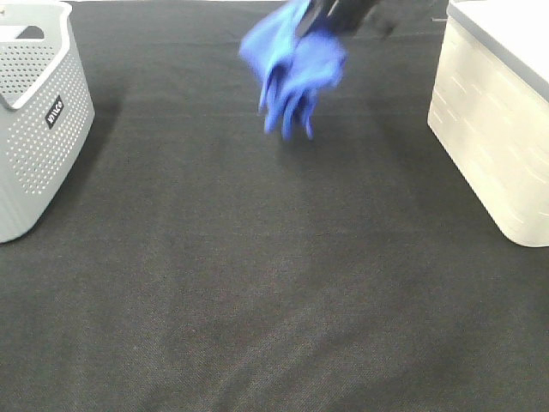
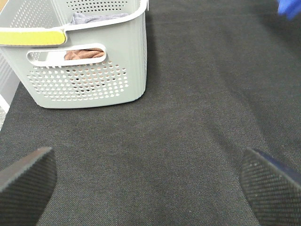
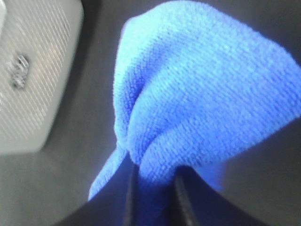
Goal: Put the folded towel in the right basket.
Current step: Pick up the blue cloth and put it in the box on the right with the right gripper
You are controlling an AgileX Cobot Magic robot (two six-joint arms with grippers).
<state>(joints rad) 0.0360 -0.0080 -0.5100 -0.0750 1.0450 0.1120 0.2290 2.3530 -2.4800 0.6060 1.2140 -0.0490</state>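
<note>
Robotics lab test station set up with household laundry goods. A wide bench (image 1: 274,300) covered in plain black woven cloth fills the overhead view. A grey perforated plastic basket (image 1: 39,129) stands at its left edge and a cream basket (image 1: 493,137) at its right. A brown cloth (image 2: 84,53) and a grey cloth (image 2: 96,18) lie inside the grey one. A dark robot arm (image 1: 347,13) at the far side holds a blue towel (image 1: 296,69) in the air.

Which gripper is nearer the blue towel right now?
Right. The right gripper is pinching the blue towel in the air; the left gripper sits open, apart from it, near the grey basket.
</note>
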